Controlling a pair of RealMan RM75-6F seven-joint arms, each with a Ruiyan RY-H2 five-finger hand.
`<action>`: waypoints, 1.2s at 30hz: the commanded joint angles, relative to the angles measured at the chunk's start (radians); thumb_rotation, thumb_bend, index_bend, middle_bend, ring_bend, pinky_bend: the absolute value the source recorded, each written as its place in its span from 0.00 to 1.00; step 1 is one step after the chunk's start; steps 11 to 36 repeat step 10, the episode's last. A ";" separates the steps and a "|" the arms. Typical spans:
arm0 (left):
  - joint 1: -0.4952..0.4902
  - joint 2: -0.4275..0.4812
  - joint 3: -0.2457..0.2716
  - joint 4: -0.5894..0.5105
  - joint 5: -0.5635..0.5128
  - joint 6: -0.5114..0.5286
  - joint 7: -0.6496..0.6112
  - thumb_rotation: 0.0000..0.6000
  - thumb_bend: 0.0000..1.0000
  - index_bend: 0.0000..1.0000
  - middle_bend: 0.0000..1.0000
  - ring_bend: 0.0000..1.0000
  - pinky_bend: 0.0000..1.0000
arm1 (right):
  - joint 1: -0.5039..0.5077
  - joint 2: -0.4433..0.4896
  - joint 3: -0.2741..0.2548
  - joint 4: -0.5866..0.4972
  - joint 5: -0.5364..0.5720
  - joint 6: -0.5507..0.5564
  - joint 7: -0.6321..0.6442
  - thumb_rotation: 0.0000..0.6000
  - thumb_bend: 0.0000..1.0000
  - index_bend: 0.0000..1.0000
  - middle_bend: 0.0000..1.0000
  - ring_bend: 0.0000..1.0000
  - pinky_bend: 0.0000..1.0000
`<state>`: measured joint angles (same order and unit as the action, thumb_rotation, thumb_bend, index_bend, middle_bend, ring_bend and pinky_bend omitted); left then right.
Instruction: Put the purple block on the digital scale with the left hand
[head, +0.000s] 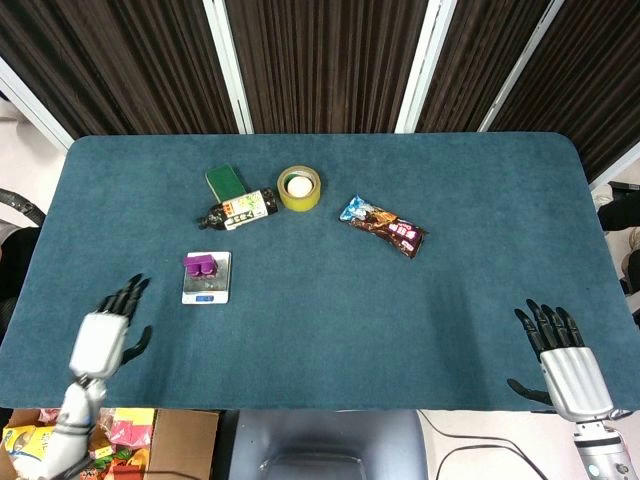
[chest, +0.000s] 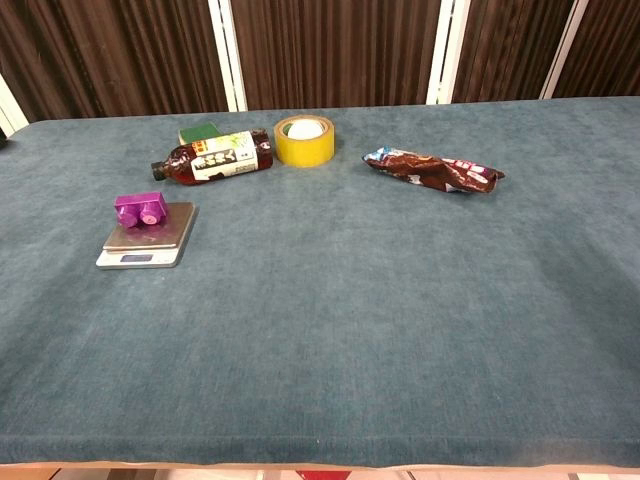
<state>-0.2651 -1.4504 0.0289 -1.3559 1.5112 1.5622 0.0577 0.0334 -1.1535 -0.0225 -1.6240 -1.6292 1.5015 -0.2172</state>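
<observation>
- Now the left hand hovers with fingers spread and nothing held, over the table's near left edge.
- Ahead and to its right, the purple block sits on the digital scale's far left corner, clear of the hand.
- Beyond the scale lie a bottle, sponge and tape roll.
- Opposite, the right hand hovers with fingers apart and nothing in them at the near right edge, bare cloth between both hands.
</observation>
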 joint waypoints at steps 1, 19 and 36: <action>0.086 0.063 0.061 0.023 0.093 0.100 -0.104 1.00 0.39 0.00 0.00 0.00 0.02 | 0.001 -0.005 0.000 -0.002 -0.004 -0.001 -0.011 1.00 0.15 0.00 0.00 0.00 0.00; 0.084 0.081 0.072 0.034 0.147 0.089 -0.157 1.00 0.39 0.00 0.00 0.00 0.02 | 0.001 -0.014 -0.013 -0.001 -0.022 -0.007 -0.035 1.00 0.15 0.00 0.00 0.00 0.00; 0.084 0.081 0.072 0.034 0.147 0.089 -0.157 1.00 0.39 0.00 0.00 0.00 0.02 | 0.001 -0.014 -0.013 -0.001 -0.022 -0.007 -0.035 1.00 0.15 0.00 0.00 0.00 0.00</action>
